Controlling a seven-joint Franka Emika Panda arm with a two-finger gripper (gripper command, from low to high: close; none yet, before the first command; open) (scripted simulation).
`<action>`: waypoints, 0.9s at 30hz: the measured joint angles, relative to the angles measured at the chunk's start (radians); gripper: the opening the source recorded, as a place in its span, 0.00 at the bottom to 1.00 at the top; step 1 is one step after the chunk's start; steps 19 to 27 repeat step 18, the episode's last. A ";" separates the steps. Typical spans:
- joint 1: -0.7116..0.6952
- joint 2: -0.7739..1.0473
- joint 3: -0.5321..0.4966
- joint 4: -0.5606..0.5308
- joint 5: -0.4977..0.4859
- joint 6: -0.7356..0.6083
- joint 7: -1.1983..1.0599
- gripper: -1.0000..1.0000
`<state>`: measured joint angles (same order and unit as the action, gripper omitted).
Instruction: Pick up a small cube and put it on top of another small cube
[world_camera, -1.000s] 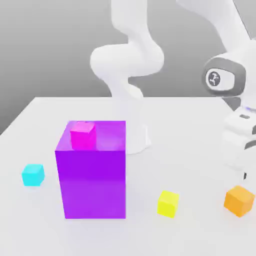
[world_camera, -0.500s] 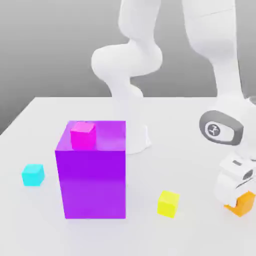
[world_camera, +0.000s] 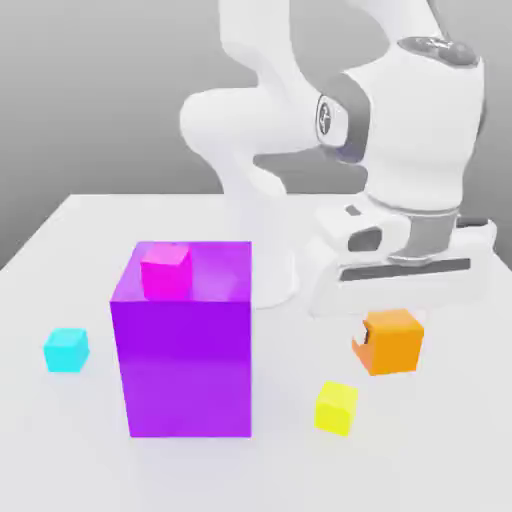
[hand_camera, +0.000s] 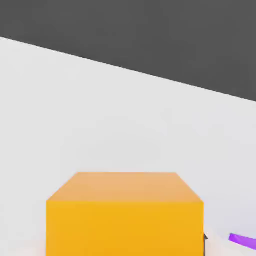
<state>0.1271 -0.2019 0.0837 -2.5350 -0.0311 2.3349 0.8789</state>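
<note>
The small orange cube (world_camera: 396, 345) hangs above the white table (world_camera: 80, 230), held between the fingers of my gripper (world_camera: 390, 338), which is shut on it. A dark fingertip (world_camera: 360, 346) shows at the side of the cube facing the exterior view's left. In the hand view the same orange cube (hand_camera: 125, 215) sits close in front of the camera. A small yellow cube (world_camera: 336, 407) lies on the table below the held cube, slightly toward the exterior view's left.
A big purple block (world_camera: 185, 350) stands at the exterior view's left with a small magenta cube (world_camera: 166, 270) on top. A small cyan cube (world_camera: 66, 349) lies further left. The arm's base (world_camera: 265, 270) rises behind the block.
The gripper came down on the orange cube at the exterior view's right, shut on it, then lifted it and carried it toward the left. The other cubes stayed put.
</note>
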 joint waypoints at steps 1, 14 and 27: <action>-0.022 -0.036 -0.022 -0.001 0.000 -0.036 -0.006 0.00; -0.263 -0.328 -0.223 -0.105 -0.044 -0.223 -0.031 0.00; -0.265 -0.320 -0.225 -0.121 -0.045 -0.198 -0.031 1.00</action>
